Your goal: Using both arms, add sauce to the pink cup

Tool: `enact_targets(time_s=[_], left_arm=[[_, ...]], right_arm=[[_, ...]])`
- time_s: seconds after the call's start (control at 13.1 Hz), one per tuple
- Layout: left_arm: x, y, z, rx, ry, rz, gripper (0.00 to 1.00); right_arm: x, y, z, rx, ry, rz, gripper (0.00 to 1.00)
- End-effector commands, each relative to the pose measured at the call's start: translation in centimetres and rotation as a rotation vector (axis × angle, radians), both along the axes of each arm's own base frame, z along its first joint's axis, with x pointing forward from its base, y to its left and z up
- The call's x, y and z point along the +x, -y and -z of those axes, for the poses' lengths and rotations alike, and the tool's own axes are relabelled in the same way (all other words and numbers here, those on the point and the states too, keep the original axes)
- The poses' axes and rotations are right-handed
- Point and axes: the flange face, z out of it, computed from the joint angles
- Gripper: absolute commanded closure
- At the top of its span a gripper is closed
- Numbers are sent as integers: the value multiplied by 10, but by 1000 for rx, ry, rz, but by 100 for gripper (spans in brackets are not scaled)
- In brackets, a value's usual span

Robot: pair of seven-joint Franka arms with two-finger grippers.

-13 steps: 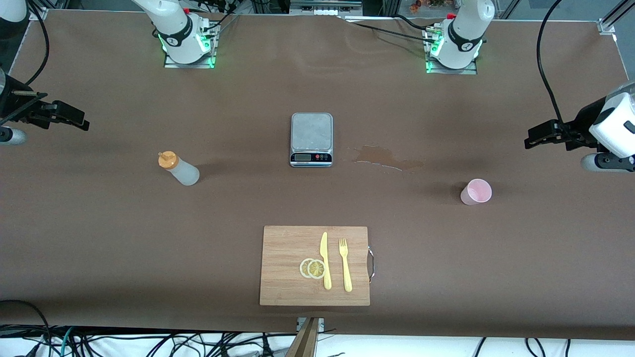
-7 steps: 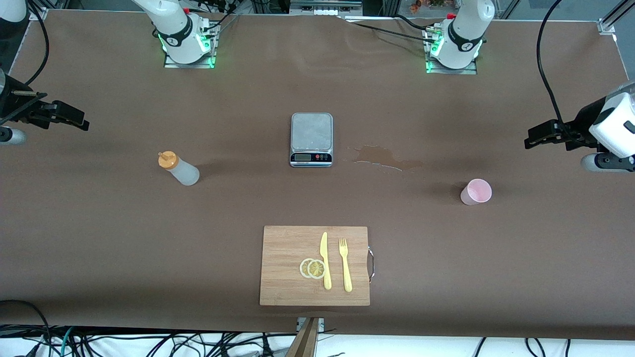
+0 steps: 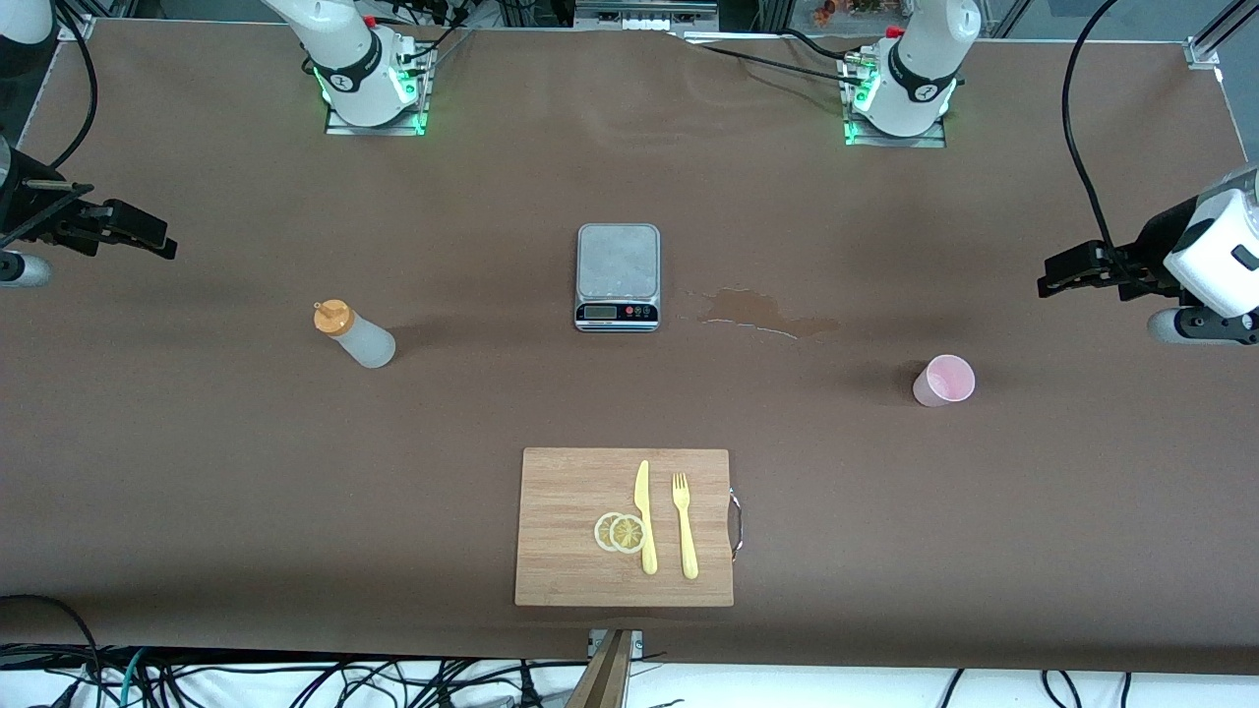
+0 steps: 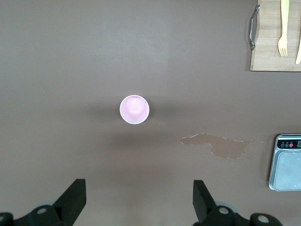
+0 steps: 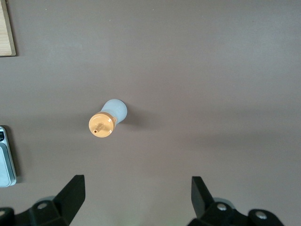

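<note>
The frosted-white squeeze bottle (image 3: 356, 334) with an orange nozzle cap stands upright on the brown table toward the right arm's end; it shows in the right wrist view (image 5: 107, 119). The pink cup (image 3: 944, 381) stands upright toward the left arm's end and looks empty in the left wrist view (image 4: 134, 109). My right gripper (image 3: 148, 239) is open and empty, high over the table's edge at the right arm's end. My left gripper (image 3: 1057, 273) is open and empty, high over the table at the left arm's end. Both are well apart from bottle and cup.
A silver kitchen scale (image 3: 617, 276) sits mid-table, with a brown spill (image 3: 762, 312) beside it toward the cup. A wooden cutting board (image 3: 561, 526) nearer the front camera carries two lemon slices (image 3: 621, 532), a yellow knife (image 3: 644, 515) and a yellow fork (image 3: 685, 525).
My left gripper has shifted very slightly. Everything else stands as before.
</note>
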Motion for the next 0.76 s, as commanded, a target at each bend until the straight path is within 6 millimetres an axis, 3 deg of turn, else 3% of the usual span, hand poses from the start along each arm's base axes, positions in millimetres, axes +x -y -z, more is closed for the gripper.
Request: enact_targets(time_s=[0.0,0.53,0.69], left_arm=[[0,-2,-3,4,-1,16,0],[4,-10,8,4,-11,15,0],[8,-11,24,17,-34,15,0]], right_arm=[[-1,-1,-6,1,4,-15,0],[-1,-3,-6,1,4,-18,0],[-1,-3,-6,1,5,-15,0]])
